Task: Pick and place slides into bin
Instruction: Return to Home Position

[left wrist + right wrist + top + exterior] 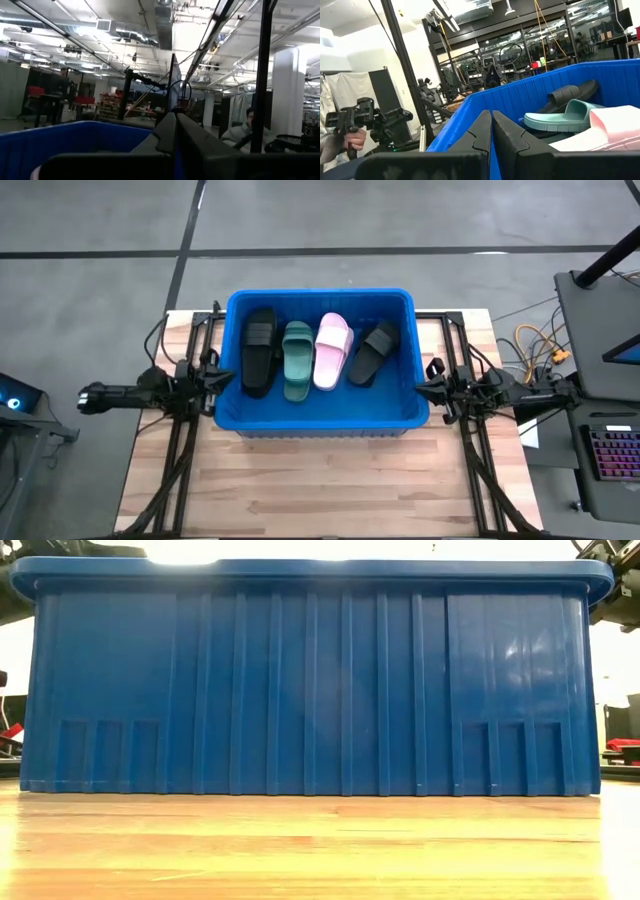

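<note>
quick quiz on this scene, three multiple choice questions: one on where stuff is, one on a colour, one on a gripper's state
1. Where do the slides lie relative to the bin? A inside it; B in front of it; C under it
2. What colour is the slide between the green slide and the right-hand black slide? A white; B pink; C blue
3. How is the right gripper? A shut on a slide; B wide open; C shut, empty

1 A: the high view shows them within the blue walls.
2 B: the pink slide lies there.
3 C: its fingers meet with nothing between.
</note>
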{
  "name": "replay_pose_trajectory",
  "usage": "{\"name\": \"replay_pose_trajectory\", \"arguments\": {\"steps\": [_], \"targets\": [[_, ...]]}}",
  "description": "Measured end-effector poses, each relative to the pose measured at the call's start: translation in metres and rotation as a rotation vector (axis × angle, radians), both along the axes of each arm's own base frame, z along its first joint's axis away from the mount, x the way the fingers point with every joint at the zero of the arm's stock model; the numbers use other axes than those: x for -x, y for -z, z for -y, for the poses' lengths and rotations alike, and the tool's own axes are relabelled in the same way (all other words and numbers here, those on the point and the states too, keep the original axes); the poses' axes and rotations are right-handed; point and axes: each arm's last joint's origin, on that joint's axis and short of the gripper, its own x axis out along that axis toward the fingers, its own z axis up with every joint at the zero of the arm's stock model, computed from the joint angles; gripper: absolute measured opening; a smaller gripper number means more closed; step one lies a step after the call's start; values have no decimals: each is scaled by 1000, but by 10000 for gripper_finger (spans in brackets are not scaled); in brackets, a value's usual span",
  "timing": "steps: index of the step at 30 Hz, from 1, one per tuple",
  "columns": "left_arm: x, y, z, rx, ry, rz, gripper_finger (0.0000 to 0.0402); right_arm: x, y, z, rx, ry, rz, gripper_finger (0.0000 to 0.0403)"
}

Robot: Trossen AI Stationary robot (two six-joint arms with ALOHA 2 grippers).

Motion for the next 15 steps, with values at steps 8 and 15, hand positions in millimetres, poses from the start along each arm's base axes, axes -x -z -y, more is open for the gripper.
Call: {"name": "replay_pose_trajectory", "arguments": {"steps": [8, 15], "targets": [[-2, 6, 0, -3, 5, -64, 0, 0, 1, 0, 8, 0, -4, 8], [-3, 7, 0, -5, 7, -73, 0, -1, 3, 0, 28, 4, -37, 8]]}}
